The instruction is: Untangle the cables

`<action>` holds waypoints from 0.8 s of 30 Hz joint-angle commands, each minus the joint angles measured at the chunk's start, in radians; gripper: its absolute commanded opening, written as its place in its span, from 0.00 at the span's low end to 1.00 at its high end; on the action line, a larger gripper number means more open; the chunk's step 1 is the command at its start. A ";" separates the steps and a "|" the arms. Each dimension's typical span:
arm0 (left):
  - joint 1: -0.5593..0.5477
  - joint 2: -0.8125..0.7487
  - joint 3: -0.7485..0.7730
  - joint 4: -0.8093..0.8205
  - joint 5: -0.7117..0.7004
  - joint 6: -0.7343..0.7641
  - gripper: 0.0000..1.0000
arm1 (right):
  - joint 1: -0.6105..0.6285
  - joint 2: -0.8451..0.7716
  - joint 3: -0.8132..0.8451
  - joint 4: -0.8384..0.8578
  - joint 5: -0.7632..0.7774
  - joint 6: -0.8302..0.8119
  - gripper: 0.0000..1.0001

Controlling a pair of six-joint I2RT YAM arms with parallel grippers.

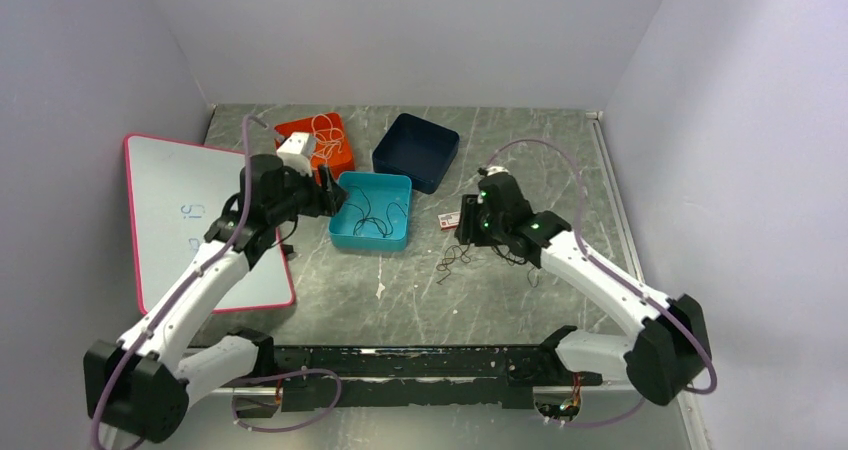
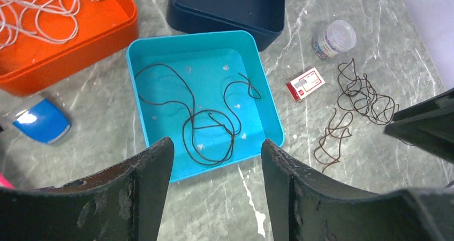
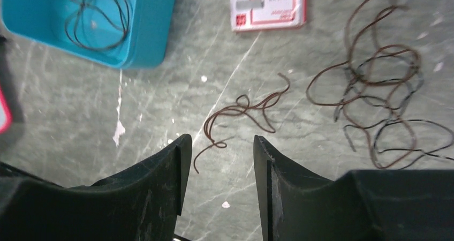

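Both empty, jaws apart: left gripper (image 2: 217, 147) by the teal tray (image 2: 267, 91), right gripper (image 3: 217, 142) over the cables (image 3: 381, 82) just right of it. Featherlight, floppy stuff; I'd pinch the stray brown strand (image 3: 239, 109), probably already free.

Whitish cables (image 2: 37, 10) partly off-frame

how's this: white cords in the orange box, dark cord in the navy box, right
No: the dark cord lies in the teal box, not the navy box, as the left wrist view shows. The white cords are in the orange box.
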 commanded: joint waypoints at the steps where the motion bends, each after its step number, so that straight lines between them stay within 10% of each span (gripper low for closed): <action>1: -0.009 -0.118 -0.039 -0.048 -0.050 -0.048 0.66 | 0.072 0.071 0.023 -0.015 0.028 0.012 0.51; 24: -0.011 -0.235 -0.029 -0.184 -0.122 0.000 0.66 | 0.273 0.210 -0.102 0.156 0.402 0.494 0.61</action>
